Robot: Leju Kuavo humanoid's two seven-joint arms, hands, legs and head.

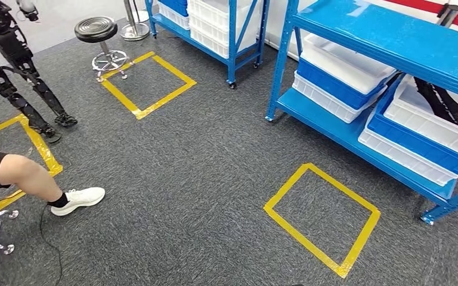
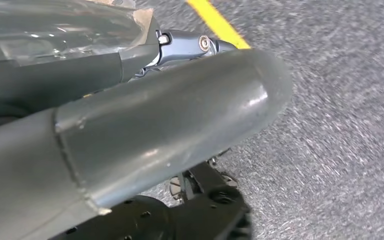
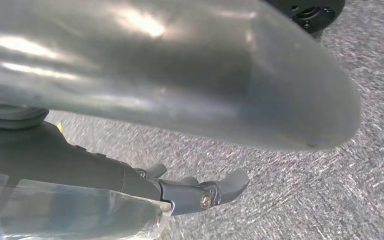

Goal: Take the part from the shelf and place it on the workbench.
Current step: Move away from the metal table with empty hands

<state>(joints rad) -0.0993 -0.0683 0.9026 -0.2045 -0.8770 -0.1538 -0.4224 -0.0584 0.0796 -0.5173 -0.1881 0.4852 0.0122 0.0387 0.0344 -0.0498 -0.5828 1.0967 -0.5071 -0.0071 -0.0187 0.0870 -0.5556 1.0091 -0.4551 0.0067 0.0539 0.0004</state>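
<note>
A black part (image 1: 447, 107) lies in a white bin (image 1: 429, 128) on the lower level of the blue shelf (image 1: 346, 134) at the right of the head view. My left hand (image 2: 155, 115) hangs over the grey carpet, its thick grey thumb stretched out and its dark fingers (image 2: 190, 45) held apart from it, holding nothing. My right hand (image 3: 180, 75) also hangs over the carpet, thumb out and fingers (image 3: 200, 192) stretched long, with nothing in it.
A yellow tape square (image 1: 322, 217) marks the floor in front of the shelf. A second blue shelf (image 1: 226, 36) with white bins stands at the back. At the left are a person's leg (image 1: 30, 176), a black stool (image 1: 98, 30) and another robot's legs (image 1: 18, 65).
</note>
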